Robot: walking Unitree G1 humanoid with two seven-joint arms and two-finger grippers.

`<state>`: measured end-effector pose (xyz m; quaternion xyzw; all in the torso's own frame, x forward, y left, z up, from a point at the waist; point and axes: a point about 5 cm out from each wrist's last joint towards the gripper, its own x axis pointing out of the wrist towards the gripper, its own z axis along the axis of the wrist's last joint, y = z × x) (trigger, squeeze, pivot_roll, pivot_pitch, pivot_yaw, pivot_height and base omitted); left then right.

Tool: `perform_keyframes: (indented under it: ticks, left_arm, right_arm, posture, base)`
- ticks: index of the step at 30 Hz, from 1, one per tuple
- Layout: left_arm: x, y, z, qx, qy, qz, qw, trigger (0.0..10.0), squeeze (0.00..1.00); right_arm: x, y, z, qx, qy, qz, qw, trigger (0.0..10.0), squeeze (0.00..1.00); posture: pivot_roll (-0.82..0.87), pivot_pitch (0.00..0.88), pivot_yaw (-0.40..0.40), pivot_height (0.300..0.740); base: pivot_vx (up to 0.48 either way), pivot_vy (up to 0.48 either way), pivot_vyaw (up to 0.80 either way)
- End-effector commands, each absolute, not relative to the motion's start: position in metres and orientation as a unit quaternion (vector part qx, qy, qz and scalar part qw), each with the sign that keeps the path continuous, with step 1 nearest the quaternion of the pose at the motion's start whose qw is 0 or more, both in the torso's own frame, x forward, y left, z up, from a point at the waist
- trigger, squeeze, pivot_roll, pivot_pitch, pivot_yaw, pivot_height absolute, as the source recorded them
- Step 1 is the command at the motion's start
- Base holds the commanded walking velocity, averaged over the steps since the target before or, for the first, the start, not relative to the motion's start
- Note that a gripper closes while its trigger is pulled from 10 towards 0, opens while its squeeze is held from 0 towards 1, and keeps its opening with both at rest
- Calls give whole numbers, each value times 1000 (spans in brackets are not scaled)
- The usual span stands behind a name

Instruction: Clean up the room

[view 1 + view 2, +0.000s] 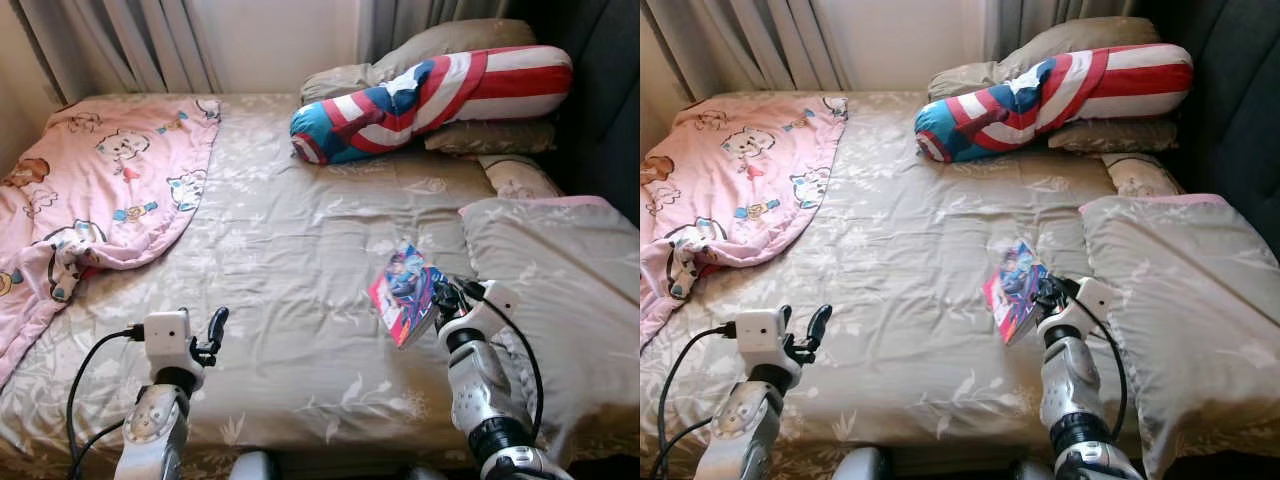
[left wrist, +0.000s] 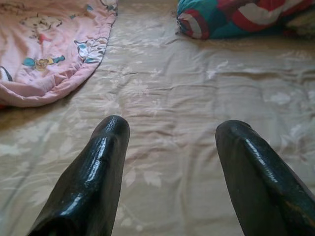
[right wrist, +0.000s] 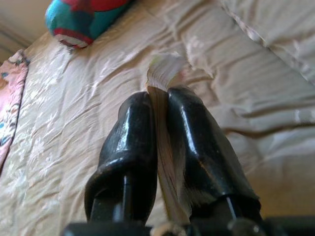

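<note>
- Beige floral sheets cover the bed (image 1: 300,260), which runs back to grey curtains and a pale wall; daylight falls across the wrinkled cloth.
- Held up just above the sheet near the bed's right front, the comic book (image 1: 408,293) is pinched between the fingers of the right gripper (image 1: 443,300); the right wrist view shows the two black fingers closed tight on its page edge, with the pages fanning out past the tips.
- Thin and light, the book looks floppy: held by one edge it tilts and sags, so I judge a grip close to the spine, or a flat support under it, would keep it from bending or slipping out. Its glossy cover is probably slick against the hard fingers.
- The left gripper (image 1: 212,335) hovers low over the front left of the bed, its fingers spread wide with nothing between them.
- A pink cartoon blanket (image 1: 100,180) lies rumpled on the left side, spilling over the edge.
- A red, white and blue striped bolster (image 1: 430,95) rests across the head of the bed on beige pillows (image 1: 440,45).
- A grey duvet (image 1: 560,270) is heaped just right of the book; it crowds the right arm's swing.
</note>
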<state>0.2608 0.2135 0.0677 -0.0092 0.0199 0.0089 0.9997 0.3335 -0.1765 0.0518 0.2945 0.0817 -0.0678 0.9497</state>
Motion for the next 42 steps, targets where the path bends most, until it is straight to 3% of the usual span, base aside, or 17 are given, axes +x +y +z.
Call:
perform_keyframes:
  ticks: [1,10,19,35,41,42]
  left_arm:
    - [254,221,70,2,27,9,1000,10000,0]
    - [235,233,76,20,39,12,999,10000,0]
    - [222,237,87,38,52,1,998,10000,0]
    - [223,236,89,40,66,-3,997,10000,0]
    - [223,231,88,38,69,-8,997,10000,0]
    - [220,231,87,37,74,-9,997,10000,0]
  right_arm:
    - [340,-184,62,314,54,-83,944,10000,0]
    - [342,-190,58,398,56,-113,909,10000,0]
    - [354,-184,76,504,-12,-70,861,10000,0]
    - [370,-191,115,525,-108,-26,844,10000,0]
    - [356,-190,82,514,-41,-76,853,10000,0]
    - [337,-193,49,517,30,-139,844,10000,0]
  posture:
    - [103,147,46,648]
    - [160,183,82,648]
    - [187,218,117,648]
    - [167,214,124,648]
    - [175,223,125,648]
    - [171,229,125,648]
  base:
    - [0,0,0]
    - [0,0,0]
    - [0,0,0]
    - [0,0,0]
    - [0,0,0]
    - [0,0,0]
